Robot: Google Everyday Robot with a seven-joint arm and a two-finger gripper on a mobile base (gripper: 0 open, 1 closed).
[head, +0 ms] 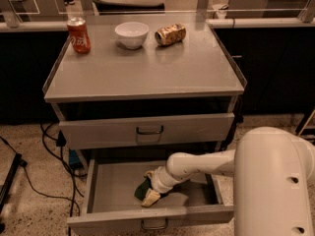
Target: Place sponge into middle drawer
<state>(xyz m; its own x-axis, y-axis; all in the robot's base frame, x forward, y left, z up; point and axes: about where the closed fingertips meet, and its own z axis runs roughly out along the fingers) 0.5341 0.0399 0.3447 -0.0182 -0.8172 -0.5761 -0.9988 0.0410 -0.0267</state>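
Observation:
The middle drawer (112, 190) is pulled open below the cabinet's shut upper drawer (108, 131). The sponge (145, 195), dark green, is inside the open drawer near its front middle, tilted. My gripper (151, 185) reaches into the drawer from the right on a white arm and is open at the sponge's upper end.
On the cabinet top stand a red can (78, 35), a white bowl (131, 34) and a crushed gold can (171, 34) lying on its side. My white arm housing (275, 181) fills the lower right. Black cables (34, 181) lie on the floor to the left.

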